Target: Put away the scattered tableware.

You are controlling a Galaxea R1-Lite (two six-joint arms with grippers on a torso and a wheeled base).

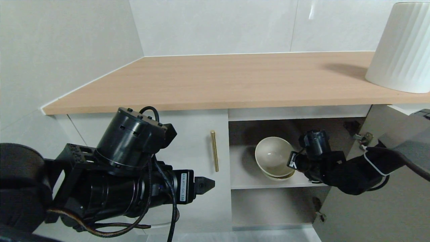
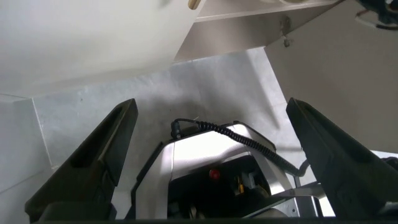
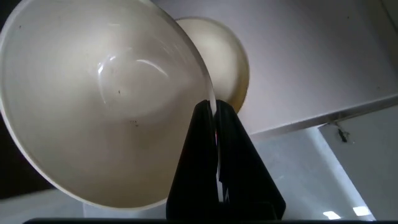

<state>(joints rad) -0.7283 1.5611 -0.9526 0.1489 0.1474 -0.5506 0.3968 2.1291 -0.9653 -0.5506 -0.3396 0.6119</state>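
between the jaws of the right gripper (image 3: 214,118) sits the rim of a cream bowl (image 3: 106,93). they're clamped on it, one finger inside the wall and one outside. the bowl is tilted up on edge inside the open cupboard, over the shelf (image 1: 242,178), and just past the jaws lies a second bowl (image 3: 221,56) that it seems to be going into. can't tell if the two touch yet.

it looks like glazed ceramic, so probably stiff, slick, fairly heavy for a rim pinch, and chippy if it clanks on the other one. the rim is really the only place to grab it, and a bowl hanging off one edge likely wants to swing, so a slow set-down seems smart.

around the jaws: the shelf edge below, the open door (image 1: 386,201) with its hinge (image 1: 364,137) to the outside of the arm, and the cupboard's top edge above. tight but workable.

the left gripper (image 2: 211,149) has its jaws wide apart with nothing between them except floor, parked by the closed door (image 1: 195,141) and its brass handle (image 1: 214,151).
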